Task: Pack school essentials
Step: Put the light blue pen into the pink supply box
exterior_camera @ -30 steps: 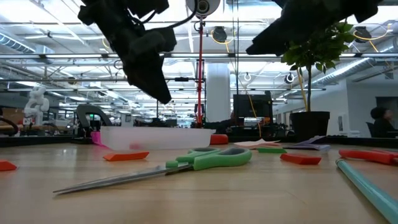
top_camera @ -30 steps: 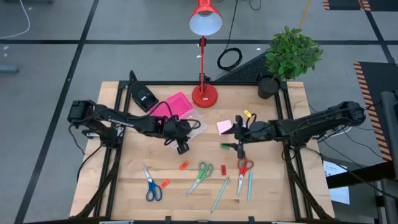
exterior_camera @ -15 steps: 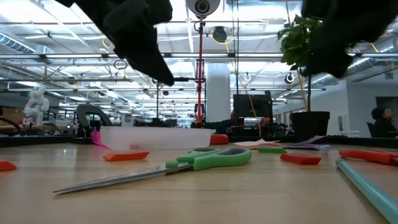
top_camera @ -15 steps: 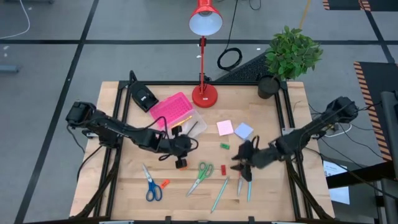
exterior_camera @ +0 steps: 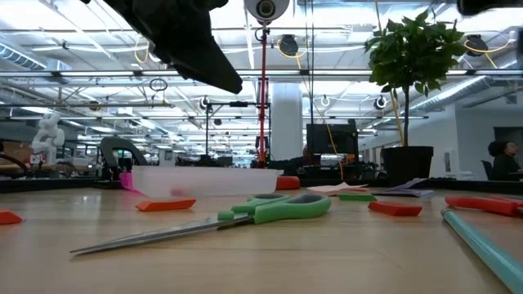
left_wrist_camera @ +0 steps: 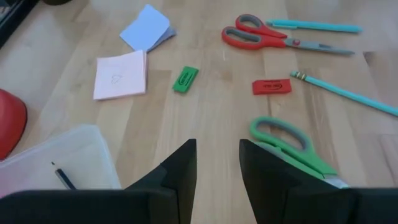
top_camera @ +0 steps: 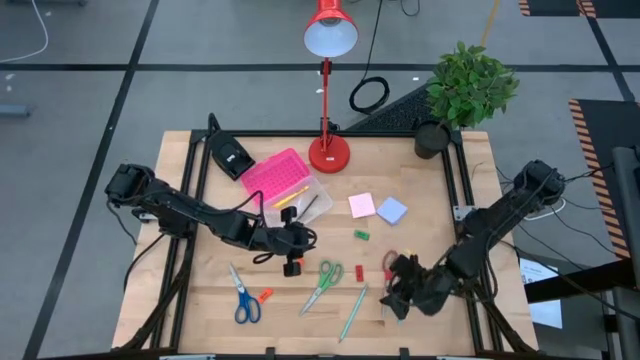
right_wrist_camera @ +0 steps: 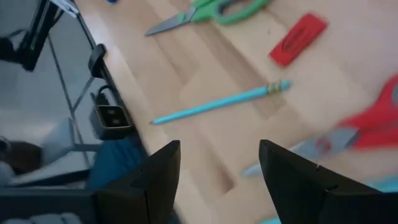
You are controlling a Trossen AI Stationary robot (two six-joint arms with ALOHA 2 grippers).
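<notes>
- The wooden table [top_camera: 220, 300] carries everything; at its far edge stands a red desk lamp [top_camera: 328, 150], and a potted plant [top_camera: 468, 88] is at the far right corner.
- The left gripper [top_camera: 291, 266] hangs over the middle of the table, just beside the handles of the green-handled scissors [top_camera: 324, 282]; in the left wrist view its two dark fingers [left_wrist_camera: 184, 169] stand apart, with only bare wood in the gap.
- The right gripper [top_camera: 397, 298] is near the front right of the table, over the red-handled scissors [left_wrist_camera: 268, 38]; its fingers [right_wrist_camera: 163, 167] are about half open and nothing is between them.
- The clear plastic box [top_camera: 302, 200] with the pink lid [top_camera: 278, 174] lies behind the left gripper; a thin pencil [left_wrist_camera: 63, 177] is inside it.
- The blue-handled scissors [top_camera: 243, 298] lie at the front left; an orange eraser [top_camera: 265, 295] is just beside them.
- A teal pencil [top_camera: 354, 312] lies in front of the green scissors.
- The pink sticky-note pad [top_camera: 361, 205] and the blue pad [top_camera: 392, 210] lie side by side, touching or almost.
- The green eraser [left_wrist_camera: 185, 79] and the red eraser [left_wrist_camera: 271, 86] both carry a printed label; it is too small to read.
</notes>
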